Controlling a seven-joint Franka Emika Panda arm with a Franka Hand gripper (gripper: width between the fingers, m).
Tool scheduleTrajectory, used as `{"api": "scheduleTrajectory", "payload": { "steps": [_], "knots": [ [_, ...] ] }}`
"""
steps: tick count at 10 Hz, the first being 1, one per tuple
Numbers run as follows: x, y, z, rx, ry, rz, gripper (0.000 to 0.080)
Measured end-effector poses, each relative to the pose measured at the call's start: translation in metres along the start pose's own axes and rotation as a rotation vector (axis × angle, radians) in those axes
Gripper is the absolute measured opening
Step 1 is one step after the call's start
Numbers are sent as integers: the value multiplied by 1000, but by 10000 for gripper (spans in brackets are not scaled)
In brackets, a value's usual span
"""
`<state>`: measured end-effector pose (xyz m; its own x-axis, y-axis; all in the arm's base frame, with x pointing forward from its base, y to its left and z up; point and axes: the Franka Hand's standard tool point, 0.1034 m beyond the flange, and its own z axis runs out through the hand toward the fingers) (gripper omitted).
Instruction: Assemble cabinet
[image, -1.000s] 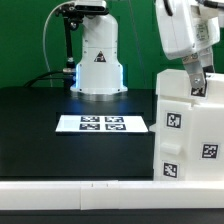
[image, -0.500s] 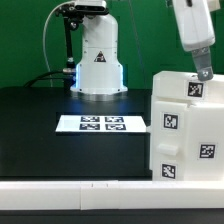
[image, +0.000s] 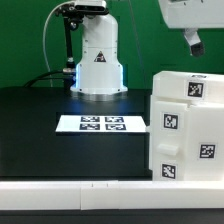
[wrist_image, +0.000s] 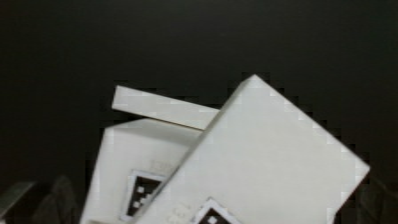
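The cabinet (image: 186, 125), a tall white box with black-and-white square tags on its top and front faces, stands on the black table at the exterior view's right. My gripper (image: 195, 43) hangs in the air above its top, clear of it, and holds nothing. In the wrist view the cabinet (wrist_image: 249, 160) lies below me, with a white panel edge (wrist_image: 169, 108) jutting out from it and two tags showing. My dark fingers (wrist_image: 25, 203) show faintly at the far corners, wide apart and open.
The marker board (image: 103, 123) lies flat on the black table in the middle. Behind it stands the white robot base (image: 98, 60) with its blue light. A white rail (image: 70, 190) runs along the near edge of the table.
My gripper has let go of the cabinet's top corner, opened, and risen up and away. The cabinet has shifted slightly to the left.
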<state>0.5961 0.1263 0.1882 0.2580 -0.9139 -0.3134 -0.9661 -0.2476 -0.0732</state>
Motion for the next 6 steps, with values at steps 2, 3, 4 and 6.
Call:
{"api": "scheduleTrajectory", "payload": {
  "steps": [2, 3, 4, 6],
  "knots": [
    [2, 2, -1, -47, 26, -290, 796],
    [3, -3, -2, -82, 54, -490, 796],
    [5, -9, -1, -111, 75, -734, 796],
    [4, -10, -2, -98, 84, -791, 796]
  ]
}}
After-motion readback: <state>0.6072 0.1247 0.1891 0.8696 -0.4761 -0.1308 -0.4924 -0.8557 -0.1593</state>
